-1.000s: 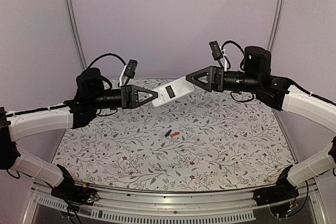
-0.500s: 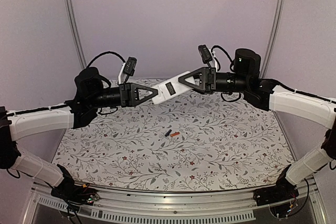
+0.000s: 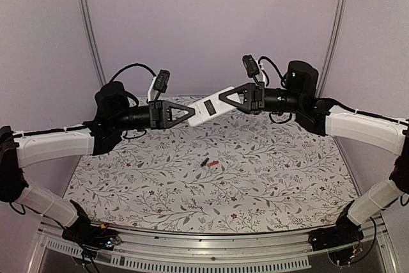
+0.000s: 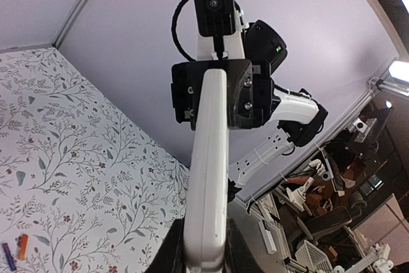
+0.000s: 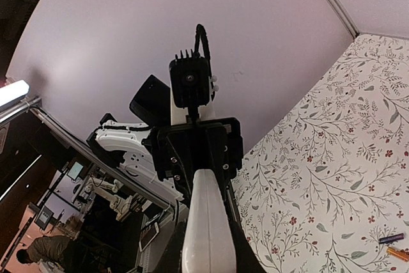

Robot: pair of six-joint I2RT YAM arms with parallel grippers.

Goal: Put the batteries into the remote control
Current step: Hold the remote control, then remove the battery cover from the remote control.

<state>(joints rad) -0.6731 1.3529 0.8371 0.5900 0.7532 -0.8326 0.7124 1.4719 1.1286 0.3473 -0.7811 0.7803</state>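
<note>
The white remote control [image 3: 208, 107] hangs in the air over the far half of the table, tilted up to the right, with a dark recess on its upper face. My left gripper [image 3: 190, 114] is shut on its lower left end. My right gripper [image 3: 222, 98] is shut on its upper right end. In the left wrist view the remote control [image 4: 208, 177] runs from my left gripper [image 4: 204, 250] up to the right one. The right wrist view shows the remote control [image 5: 206, 228] pinched between dark fingers [image 5: 238, 247]. The two batteries, black [image 3: 204, 162] and orange-red [image 3: 213, 163], lie together mid-table.
The floral tablecloth [image 3: 287, 177] covers the table. Purple walls with metal rails [image 3: 89, 30] close in the back and sides. Both arm bases [image 3: 332, 238] sit at the near edge. The batteries also show on the cloth in the right wrist view [image 5: 396, 247].
The right gripper has moved left onto the remote control's free end and closed on it. The left gripper keeps its hold and has barely shifted.
</note>
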